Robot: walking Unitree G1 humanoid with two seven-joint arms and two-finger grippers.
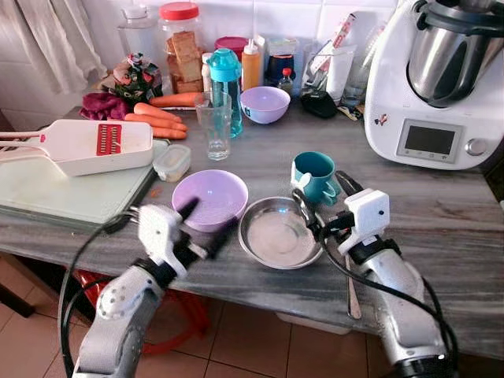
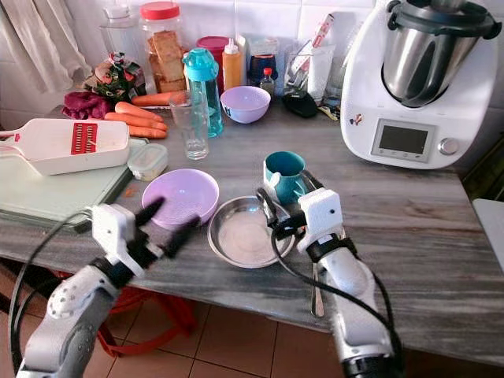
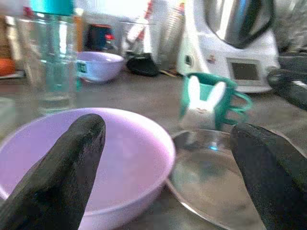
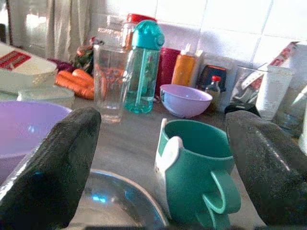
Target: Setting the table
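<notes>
Landmark: round shallow steel dish (image 1: 277,233) near front edge of grey marbled counter (image 1: 441,236).

Left gripper (image 1: 206,224) just left of dish, fingers spread apart, nothing held, tips at near rim of lavender plastic bowl (image 1: 209,199). That bowl sits left of dish, rims close or touching, cannot tell which.

Right gripper (image 1: 321,206) at dish's right rim, fingers spread apart, nothing held. In right wrist view the teal mug with white rabbit figure (image 4: 195,171) stands between its fingers (image 4: 53,163). Mug stands upright just behind-right of dish, handle toward front-right.

Metal spoon (image 1: 352,283) lies right of dish near counter edge, partly under right arm.

Left of dish beyond the bowl: small lidded plastic box (image 1: 172,162), pale green cutting board (image 1: 71,193) with white-and-red slicer (image 1: 83,145) on it.

Behind dish: clear drinking glass (image 1: 213,124), teal-capped water bottle (image 1: 227,88), second lavender bowl (image 1: 264,104). Carrots (image 1: 157,120) far left-behind.

Far behind along tiled wall: red-lidded jar (image 1: 182,46), orange squeeze bottle (image 1: 251,64), other containers. Far right-behind: white kitchen machine with steel jug (image 1: 442,79).
</notes>
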